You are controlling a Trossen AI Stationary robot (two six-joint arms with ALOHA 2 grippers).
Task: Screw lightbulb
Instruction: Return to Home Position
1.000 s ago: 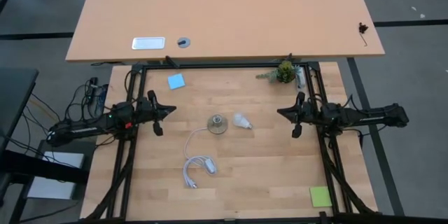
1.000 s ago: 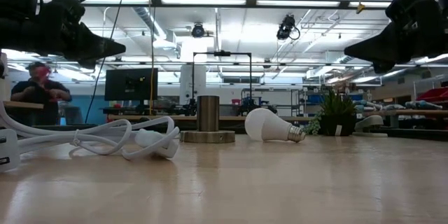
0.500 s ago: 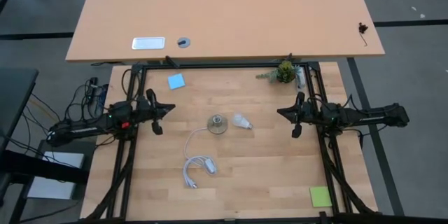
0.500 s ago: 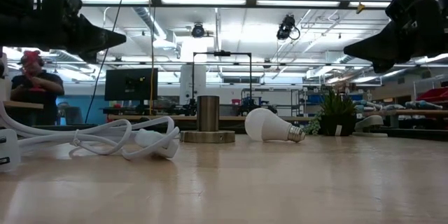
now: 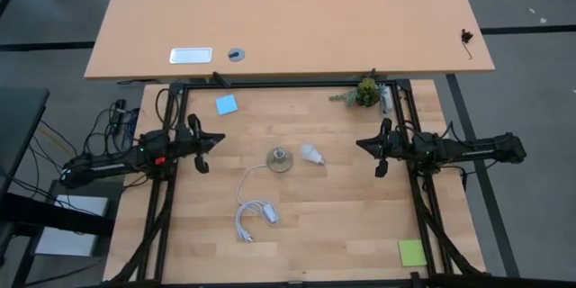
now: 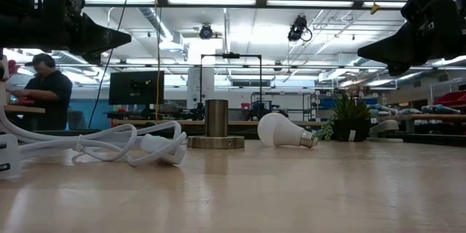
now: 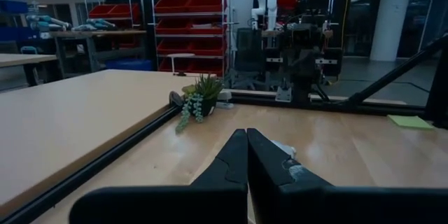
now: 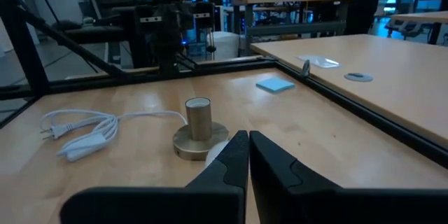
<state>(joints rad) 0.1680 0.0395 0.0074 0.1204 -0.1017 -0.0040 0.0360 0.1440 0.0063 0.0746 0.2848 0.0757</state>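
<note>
Findings at this moment:

The left gripper [image 5: 218,140] is seen to have been raised a little since a second ago. The right gripper [image 5: 364,142] is found unmoved at the right edge. Both are held clear of the surface and well apart from the work. In each wrist view the fingers are seen pressed together, with nothing held between them.

The lightbulb [image 5: 310,154] is found lying on its side on the worktop, just beside the socket [image 5: 280,159] but not in it. Its silvery screw base is pointed away from the socket, toward the right arm. Its position is unchanged over the last second. The white cord [image 5: 252,200] is left coiled nearer the left arm.

It is judged that the arms are being parked and that the bulb is not being worked. As things lie, the bulb is not screwed in.

A person in the room behind is seen to have shifted.

No brand, label or writing can be read. The blue note [image 5: 226,104] and the green note [image 5: 412,252] are seen blank.
</note>
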